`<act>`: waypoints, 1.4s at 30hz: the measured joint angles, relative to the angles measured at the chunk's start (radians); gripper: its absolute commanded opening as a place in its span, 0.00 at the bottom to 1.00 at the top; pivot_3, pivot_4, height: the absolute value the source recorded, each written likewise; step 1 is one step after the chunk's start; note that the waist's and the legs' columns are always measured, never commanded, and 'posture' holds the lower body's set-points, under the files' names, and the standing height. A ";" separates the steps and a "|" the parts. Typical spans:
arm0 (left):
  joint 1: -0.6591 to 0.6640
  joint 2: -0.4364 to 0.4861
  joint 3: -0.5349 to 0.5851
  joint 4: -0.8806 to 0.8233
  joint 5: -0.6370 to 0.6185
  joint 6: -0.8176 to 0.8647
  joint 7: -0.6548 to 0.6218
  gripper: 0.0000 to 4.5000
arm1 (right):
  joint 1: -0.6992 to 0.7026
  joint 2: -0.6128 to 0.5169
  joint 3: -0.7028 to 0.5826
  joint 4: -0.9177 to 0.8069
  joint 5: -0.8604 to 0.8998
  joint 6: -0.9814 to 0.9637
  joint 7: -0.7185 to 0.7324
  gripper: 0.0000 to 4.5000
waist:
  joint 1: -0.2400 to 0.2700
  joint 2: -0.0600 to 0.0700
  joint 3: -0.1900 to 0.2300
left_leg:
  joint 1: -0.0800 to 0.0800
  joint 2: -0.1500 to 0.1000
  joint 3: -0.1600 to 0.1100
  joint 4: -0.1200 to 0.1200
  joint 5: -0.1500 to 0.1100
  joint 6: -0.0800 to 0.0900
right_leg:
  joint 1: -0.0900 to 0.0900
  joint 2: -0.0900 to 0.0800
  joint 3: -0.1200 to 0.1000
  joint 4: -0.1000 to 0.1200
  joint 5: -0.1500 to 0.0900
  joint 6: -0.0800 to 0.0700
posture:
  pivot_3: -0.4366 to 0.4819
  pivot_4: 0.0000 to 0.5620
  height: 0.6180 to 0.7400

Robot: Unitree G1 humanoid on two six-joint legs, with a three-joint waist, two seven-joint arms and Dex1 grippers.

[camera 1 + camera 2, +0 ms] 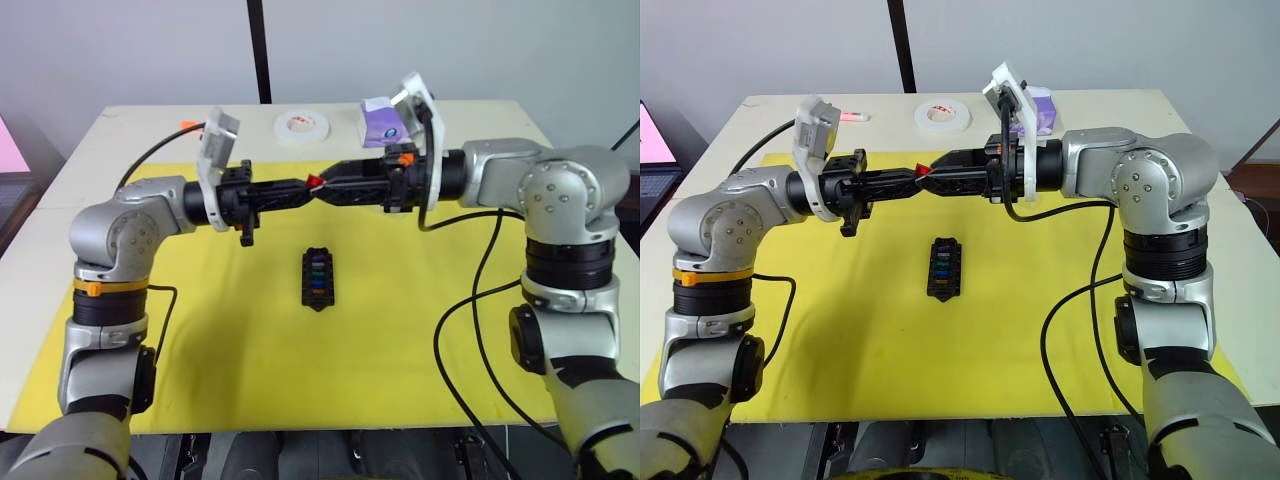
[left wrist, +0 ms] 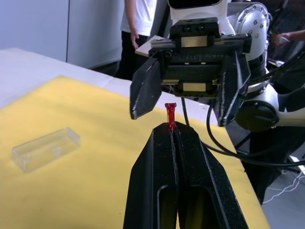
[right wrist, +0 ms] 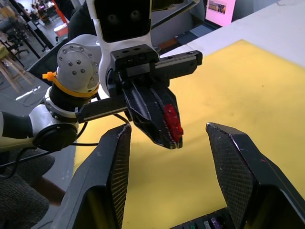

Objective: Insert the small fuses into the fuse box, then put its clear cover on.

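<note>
Pinching a red fuse [image 2: 170, 116] between pressed-together jaws, the left gripper [image 1: 305, 187] is meeting the right gripper [image 1: 335, 190], jaws spread, tip to tip above a yellow mat [image 1: 400, 330] covering a cream table [image 1: 500, 115]. Sitting below on the mat, the fuse box [image 1: 317, 278] is showing coloured fuses in its slots, the clear cover [image 2: 45, 148] is lying on the mat, and a white tape roll [image 1: 302, 126] and purple tissue box [image 1: 380, 122] are sitting at the far table edge by a grey wall [image 1: 450, 40].

The left claw [image 2: 172, 136] pinches a red fuse [image 2: 170, 116] upright at its tips. The right claw [image 2: 189, 98] faces it, fingers spread. The clear cover [image 2: 46, 148] lies on yellow matting [image 2: 86, 191], seemingly flat.
</note>
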 measured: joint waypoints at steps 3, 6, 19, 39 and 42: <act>0.000 0.005 -0.001 0.011 0.000 -0.009 -0.001 0.00 | 0.000 0.005 -0.014 0.000 0.014 0.002 -0.014 0.58 | 0.000 0.000 0.000 | 0.000 0.000 0.000 0.000 0.000 0.000 | 0.000 0.000 0.000 0.000 0.000 0.000 | 0.48 0.27 1.00; -0.001 0.007 -0.001 0.014 0.000 -0.012 -0.003 0.00 | 0.000 0.006 -0.018 0.000 0.022 0.002 -0.022 0.58 | 0.001 0.000 0.000 | 0.000 0.000 0.000 0.000 0.000 0.000 | 0.000 0.000 0.000 0.000 0.000 0.000 | 0.48 0.27 1.00; -0.001 0.014 -0.011 0.010 -0.019 -0.014 0.000 0.00 | 0.001 0.025 -0.021 0.001 0.031 0.002 -0.056 0.01 | 0.001 0.000 0.000 | 0.000 0.000 0.000 0.000 0.000 0.000 | 0.000 0.000 0.000 0.000 0.000 0.000 | 0.48 0.27 1.00; 0.016 0.150 -0.053 0.021 0.026 -0.045 -0.046 0.90 | 0.005 -0.013 0.056 0.033 -0.042 -0.149 0.037 0.00 | 0.000 0.000 0.000 | 0.000 0.000 0.000 -0.001 0.000 0.000 | -0.001 0.000 0.000 -0.001 0.000 0.000 | 0.48 0.27 1.00; 0.024 0.210 -0.092 0.074 0.121 -0.151 -0.062 0.99 | -0.009 -0.065 0.167 0.084 -0.172 -0.307 0.121 0.00 | 0.000 0.000 0.000 | -0.001 0.000 0.001 -0.001 0.000 0.000 | -0.001 0.000 0.000 -0.003 0.000 0.000 | 0.48 0.27 1.00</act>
